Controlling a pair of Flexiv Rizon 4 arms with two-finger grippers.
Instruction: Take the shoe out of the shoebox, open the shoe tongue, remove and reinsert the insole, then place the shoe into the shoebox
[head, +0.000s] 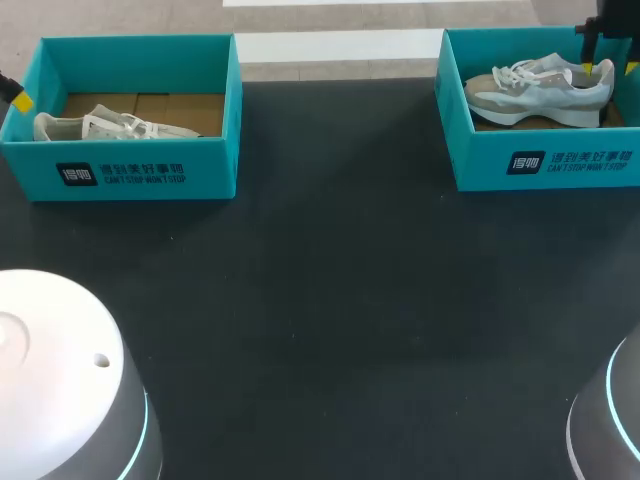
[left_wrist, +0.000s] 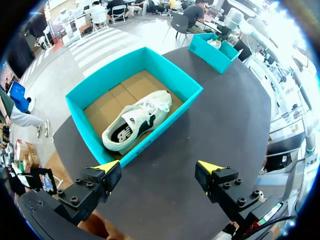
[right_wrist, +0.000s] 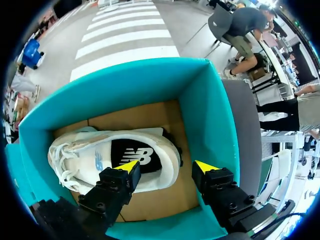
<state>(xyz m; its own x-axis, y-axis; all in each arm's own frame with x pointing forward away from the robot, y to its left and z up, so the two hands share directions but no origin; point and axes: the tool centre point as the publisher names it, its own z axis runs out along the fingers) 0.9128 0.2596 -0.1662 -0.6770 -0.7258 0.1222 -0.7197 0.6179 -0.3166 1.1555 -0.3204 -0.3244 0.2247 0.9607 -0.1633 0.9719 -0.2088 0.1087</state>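
Right shoe (head: 540, 92) is sitting upright on its sole inside the right shoebox (head: 545, 165), at about 1 o'clock on the table (head: 330, 300). Its toe is pointing to 9 o'clock and its heel to 3 o'clock. From the right wrist I am seeing the shoe (right_wrist: 115, 155) lying on the cardboard floor of that box (right_wrist: 210, 115).

Right gripper (right_wrist: 166, 167) is hanging over the heel end with its fingers spread wide, gripping nothing. One yellow tip is sitting over the heel, the other over bare cardboard beside it. I am also seeing it from above (head: 598, 55), at the box's 3 o'clock end.

Left shoe (head: 110, 127) is lying in the left shoebox (head: 120, 170), at about 11 o'clock.

Left gripper (left_wrist: 159, 167) is hovering over bare table, fingers wide apart and empty, with its box (left_wrist: 187, 90) and shoe (left_wrist: 137, 125) ahead of it.
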